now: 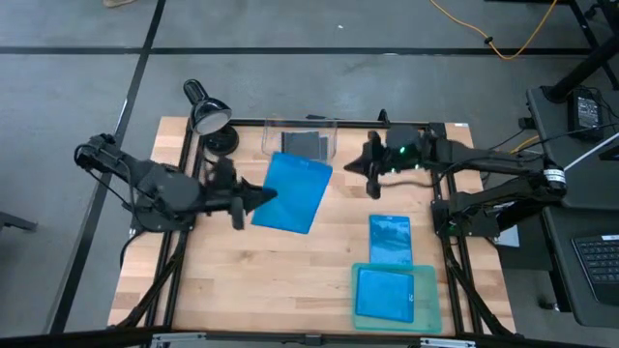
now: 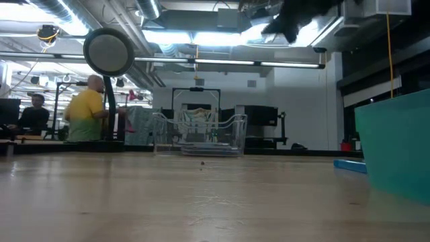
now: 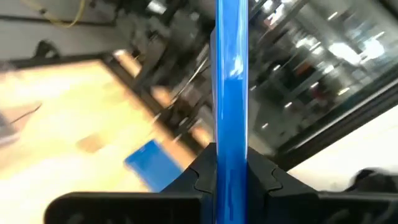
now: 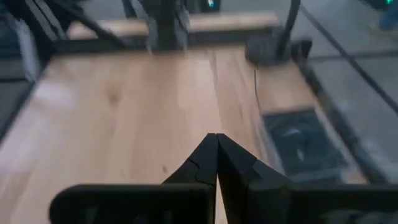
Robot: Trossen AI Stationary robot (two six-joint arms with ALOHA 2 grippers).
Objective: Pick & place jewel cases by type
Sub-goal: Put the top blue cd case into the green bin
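Count: 3 blue jewel cases — one held up over the table (image 1: 292, 191), one flat on the wood (image 1: 390, 239), one in the teal tray (image 1: 384, 294). Dark square cases in the clear bin (image 1: 301, 141): number unclear, stacked. 1 teal tray (image 1: 359, 275), 1 desk lamp (image 1: 206, 111), 2 arms.

I can read no text, label, brand or number anywhere here; nothing on the cases, the table or the room is legible.
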